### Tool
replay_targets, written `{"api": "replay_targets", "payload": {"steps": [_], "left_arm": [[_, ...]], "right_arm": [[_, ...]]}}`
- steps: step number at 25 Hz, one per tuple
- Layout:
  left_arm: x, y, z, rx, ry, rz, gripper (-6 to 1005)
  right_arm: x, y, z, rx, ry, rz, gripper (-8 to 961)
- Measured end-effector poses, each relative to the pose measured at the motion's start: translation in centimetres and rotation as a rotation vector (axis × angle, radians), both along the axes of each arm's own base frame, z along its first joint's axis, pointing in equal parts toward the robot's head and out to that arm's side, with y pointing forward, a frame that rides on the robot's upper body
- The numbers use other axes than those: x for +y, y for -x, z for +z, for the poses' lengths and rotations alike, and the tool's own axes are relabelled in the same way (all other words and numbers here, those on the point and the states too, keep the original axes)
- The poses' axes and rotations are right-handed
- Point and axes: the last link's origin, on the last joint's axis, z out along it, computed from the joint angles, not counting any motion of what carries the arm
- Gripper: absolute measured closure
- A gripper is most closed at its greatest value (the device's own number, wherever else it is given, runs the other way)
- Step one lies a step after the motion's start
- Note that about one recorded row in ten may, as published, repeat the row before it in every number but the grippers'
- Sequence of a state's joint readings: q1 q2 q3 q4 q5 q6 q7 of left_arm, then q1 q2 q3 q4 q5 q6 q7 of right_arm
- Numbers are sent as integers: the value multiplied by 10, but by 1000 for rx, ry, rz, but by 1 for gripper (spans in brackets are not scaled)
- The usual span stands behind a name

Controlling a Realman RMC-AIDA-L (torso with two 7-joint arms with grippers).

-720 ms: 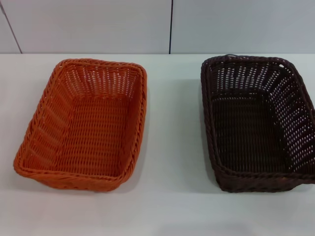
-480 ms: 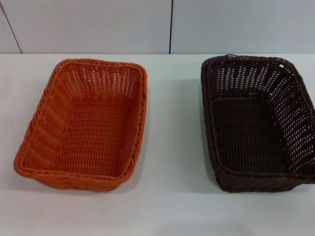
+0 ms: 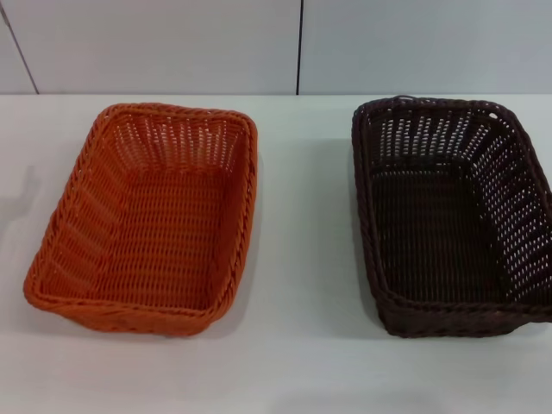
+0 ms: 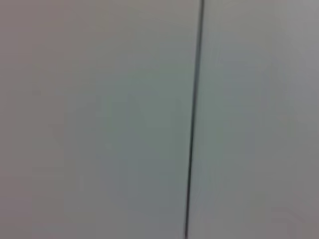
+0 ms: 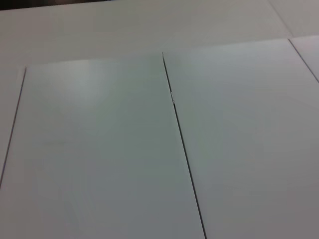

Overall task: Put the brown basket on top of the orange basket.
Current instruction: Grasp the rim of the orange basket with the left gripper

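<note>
The brown basket [image 3: 453,216] sits upright on the counter [image 3: 302,362], well apart from the orange basket [image 3: 147,216], open side up for stacking. Neither pincer is in view.

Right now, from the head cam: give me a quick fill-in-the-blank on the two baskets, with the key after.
1. The orange basket sits to the robot's ____ of the brown basket.
2. Both baskets rest on the white ____.
3. The inside of each basket is ____.
4. The two baskets are ____, not touching.

Missing words: left; table; empty; apart
</note>
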State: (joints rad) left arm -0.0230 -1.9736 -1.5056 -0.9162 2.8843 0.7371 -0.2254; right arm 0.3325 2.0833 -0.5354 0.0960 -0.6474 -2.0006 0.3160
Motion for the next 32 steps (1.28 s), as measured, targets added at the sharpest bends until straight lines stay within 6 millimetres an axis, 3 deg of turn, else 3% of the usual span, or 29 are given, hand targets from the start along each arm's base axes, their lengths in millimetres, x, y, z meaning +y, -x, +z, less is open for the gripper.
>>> {"api": "replay_targets", "payload": {"steps": [6,10,11,12,16,28,32], "left_arm": [[25,-56,21,84,251,157,250],[34,-94,21,210,422,304,255],[34,-94,21,210,422,304,257],[37,-115,19,248,548,399,258],[36,-138,6,324,778,485,263],[35,-150,-11,349,889,513,280],[47,-135,-28,332,930,549,285]], "right_arm": [[-2,-1,-1,3,3,-7,141],[-2,-2,-1,8,8,-12,141],[-2,-2,-2,8,9,-14,141],[-2,-3,-2,9,10,-16,141],[1,-3,-2,9,18,-18,141],[-3,-5,-2,10,19,-30,140],[-3,-5,-3,10,21,-30,141]]}}
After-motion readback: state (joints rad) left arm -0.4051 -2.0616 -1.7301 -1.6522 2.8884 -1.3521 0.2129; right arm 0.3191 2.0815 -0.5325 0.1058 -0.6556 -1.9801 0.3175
